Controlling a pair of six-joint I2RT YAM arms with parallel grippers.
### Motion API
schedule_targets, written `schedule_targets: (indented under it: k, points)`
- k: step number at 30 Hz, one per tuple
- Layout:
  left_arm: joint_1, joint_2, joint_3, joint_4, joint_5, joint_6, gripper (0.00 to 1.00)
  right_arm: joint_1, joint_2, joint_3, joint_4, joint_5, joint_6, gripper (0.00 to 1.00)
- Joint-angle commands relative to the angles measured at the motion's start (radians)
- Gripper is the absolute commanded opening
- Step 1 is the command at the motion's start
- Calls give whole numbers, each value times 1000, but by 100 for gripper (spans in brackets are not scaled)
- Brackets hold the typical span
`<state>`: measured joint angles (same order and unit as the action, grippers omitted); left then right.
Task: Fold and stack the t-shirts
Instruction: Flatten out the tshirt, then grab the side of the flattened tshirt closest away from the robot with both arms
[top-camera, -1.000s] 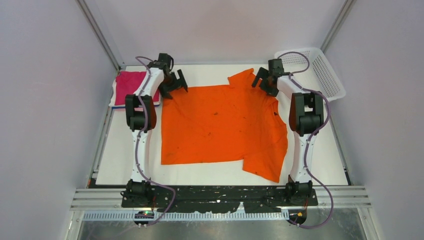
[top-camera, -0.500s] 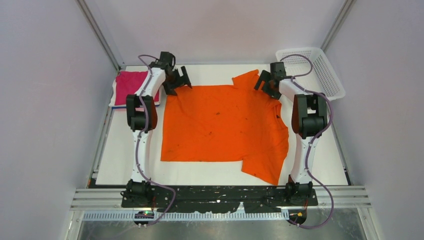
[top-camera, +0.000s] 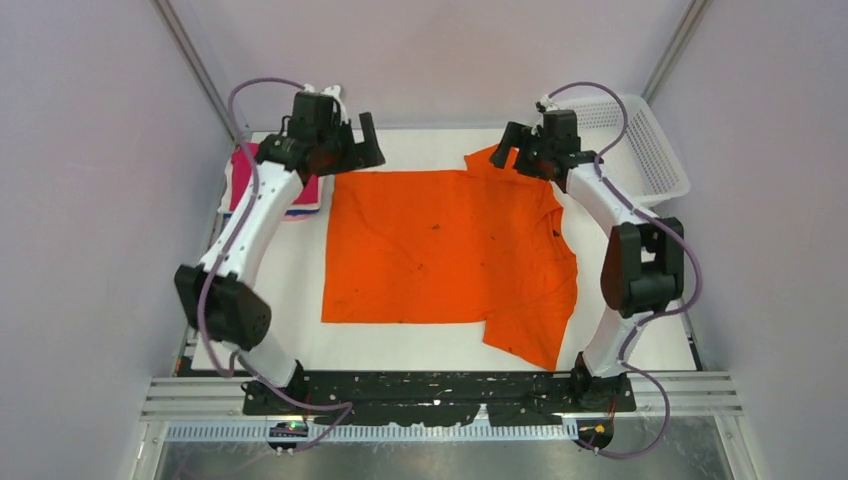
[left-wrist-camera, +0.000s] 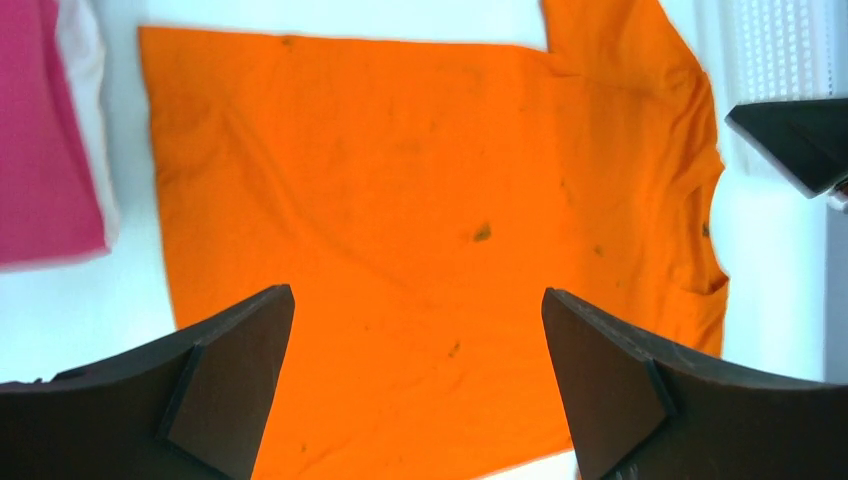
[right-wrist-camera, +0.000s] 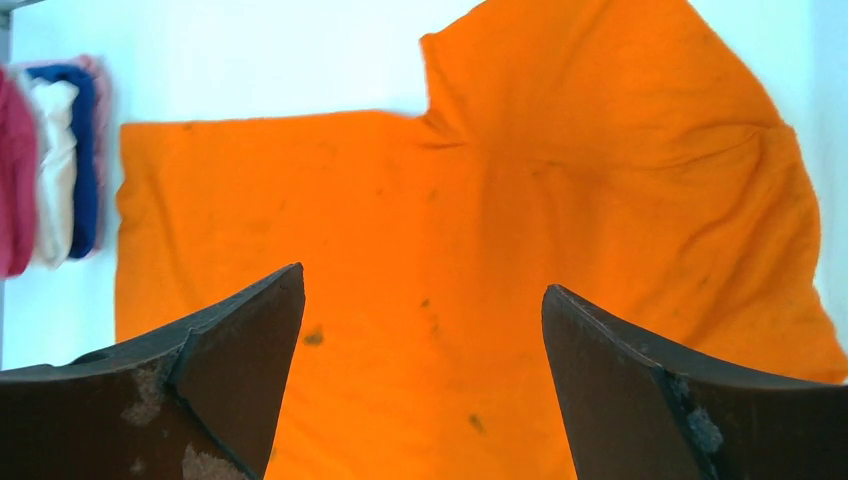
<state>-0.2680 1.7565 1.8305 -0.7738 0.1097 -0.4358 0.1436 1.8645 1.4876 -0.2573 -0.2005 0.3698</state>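
Observation:
A bright orange t-shirt lies spread flat in the middle of the table, one sleeve pointing to the far right and one to the near right. My left gripper is open and empty above the shirt's far left corner. My right gripper is open and empty above the far right sleeve. The left wrist view shows the orange shirt below the open left gripper. The right wrist view shows the shirt below the open right gripper. A folded stack with a magenta-pink shirt on top sits at the far left.
The stack shows magenta, white and blue layers in the right wrist view. A white lattice basket stands at the far right corner. The left arm's elbow juts out over the table's left edge.
Both grippers have risen off the shirt's far edge and now hover open above it. The left arm's elbow has swung out to the left. The shirt lies still.

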Motion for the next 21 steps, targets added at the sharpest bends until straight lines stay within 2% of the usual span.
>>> schedule_targets:
  k: [1, 5, 10, 15, 21]
  points:
    - [-63, -304, -395, 71, -165, -18, 99, 31, -214, -190, 35, 32, -29, 95]
    - [-121, -579, -818, 104, -246, -145, 100, 30, -469, -485, 111, 128, 35, 95]
    - [-137, -831, -1127, 38, -279, -259, 100, -13, -748, -737, 132, 224, 143, 95]
    - [-136, -1039, -1345, 43, -353, -401, 100, -58, -892, -884, 132, 255, 192, 95]
    - [-135, -1099, -1419, 75, -389, -521, 96, -62, -916, -903, 107, 243, 154, 95]
